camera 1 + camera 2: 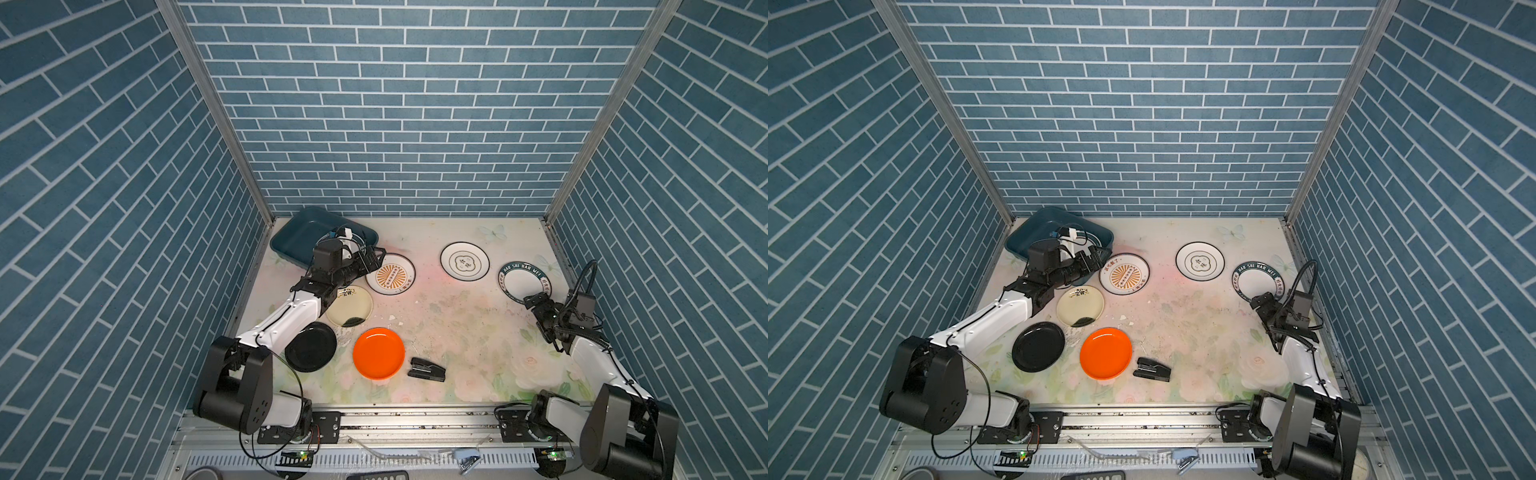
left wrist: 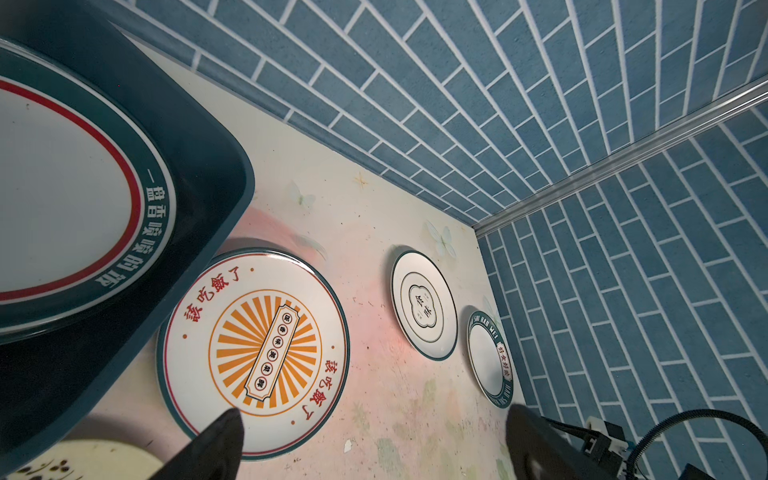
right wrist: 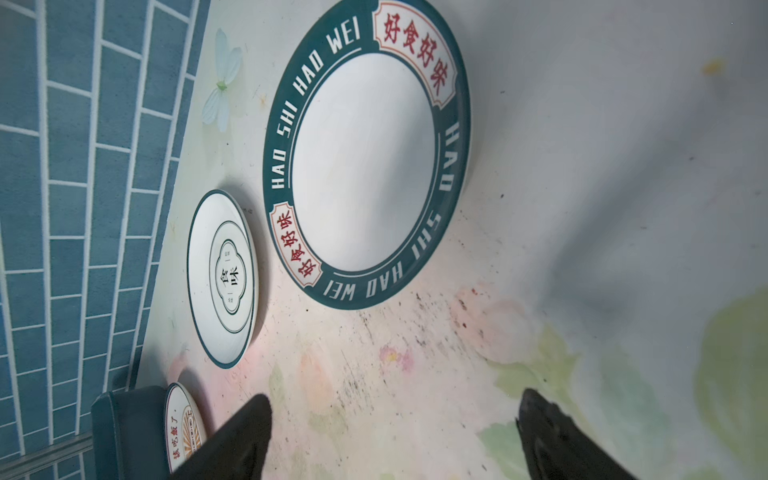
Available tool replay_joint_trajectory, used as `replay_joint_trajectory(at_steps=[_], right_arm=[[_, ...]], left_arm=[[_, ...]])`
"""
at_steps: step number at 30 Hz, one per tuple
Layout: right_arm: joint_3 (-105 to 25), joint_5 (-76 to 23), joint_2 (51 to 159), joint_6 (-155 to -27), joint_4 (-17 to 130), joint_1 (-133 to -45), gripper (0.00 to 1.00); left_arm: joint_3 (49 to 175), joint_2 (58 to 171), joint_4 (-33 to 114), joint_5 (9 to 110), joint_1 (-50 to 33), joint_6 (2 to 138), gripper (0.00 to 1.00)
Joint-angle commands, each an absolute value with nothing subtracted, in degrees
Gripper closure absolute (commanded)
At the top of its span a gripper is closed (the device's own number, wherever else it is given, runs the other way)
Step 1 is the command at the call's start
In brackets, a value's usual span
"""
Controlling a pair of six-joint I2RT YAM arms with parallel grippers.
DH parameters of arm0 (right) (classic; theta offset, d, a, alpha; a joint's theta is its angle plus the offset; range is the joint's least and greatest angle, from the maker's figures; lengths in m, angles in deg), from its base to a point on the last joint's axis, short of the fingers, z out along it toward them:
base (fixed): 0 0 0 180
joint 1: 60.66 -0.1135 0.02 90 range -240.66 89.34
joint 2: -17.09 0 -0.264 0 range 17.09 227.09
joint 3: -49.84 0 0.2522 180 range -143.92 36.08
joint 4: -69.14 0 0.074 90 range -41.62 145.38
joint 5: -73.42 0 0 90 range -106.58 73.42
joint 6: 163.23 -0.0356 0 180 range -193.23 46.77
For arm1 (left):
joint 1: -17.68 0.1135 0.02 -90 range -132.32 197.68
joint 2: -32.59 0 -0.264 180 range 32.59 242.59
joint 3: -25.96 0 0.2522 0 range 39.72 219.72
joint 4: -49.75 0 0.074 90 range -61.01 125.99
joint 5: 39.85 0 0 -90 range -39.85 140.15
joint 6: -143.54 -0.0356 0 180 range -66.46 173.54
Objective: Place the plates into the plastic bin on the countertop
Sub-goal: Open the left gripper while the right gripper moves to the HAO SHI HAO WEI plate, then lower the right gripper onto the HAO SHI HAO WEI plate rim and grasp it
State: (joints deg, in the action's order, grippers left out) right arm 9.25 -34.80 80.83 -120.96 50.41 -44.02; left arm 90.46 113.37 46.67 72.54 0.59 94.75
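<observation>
One pale floral countertop, scuffed and speckled, carried everything. One dark teal plastic bin with rounded corners sat in the far left corner and held one red-ringed plate. Six more round, shallow plates lay outside it. The sunburst plate was just right of the bin, with the emblem plate and the lettered plate at far right. The cream plate, black plate and glossy orange plate were at near left. The middle and near right lay open.

The left gripper hung by the bin's right edge, jaws wide and empty. The right gripper was at the lettered plate's near rim, jaws spread, holding nothing. One small black stapler lay just right of the orange plate.
</observation>
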Motion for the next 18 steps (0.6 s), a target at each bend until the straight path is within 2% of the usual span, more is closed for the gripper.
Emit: replay_joint_trajectory(at_steps=[1,7,11,14,18], right_arm=[[10.09,-37.72,82.95,-122.97,54.3,-42.35,0.08],[11.23,-41.05,88.47,-123.86,60.65,-40.78,0.13],[11.38,-42.35,92.43,-124.02,64.4,-40.22,0.25],[11.23,-42.18,94.92,-124.36,66.1,-40.09,0.46],[11.43,-41.89,97.77,-125.58,68.96,-39.75,0.51]], left_arm=[[89.46,113.96,48.07,73.64,0.36,95.28,0.01],[90.32,114.01,48.01,75.09,0.27,96.67,0.0],[90.61,114.26,48.71,76.18,0.2,97.79,0.01],[90.65,114.14,48.49,76.0,0.19,97.57,0.0],[90.45,114.46,48.17,75.87,0.19,97.39,0.0]])
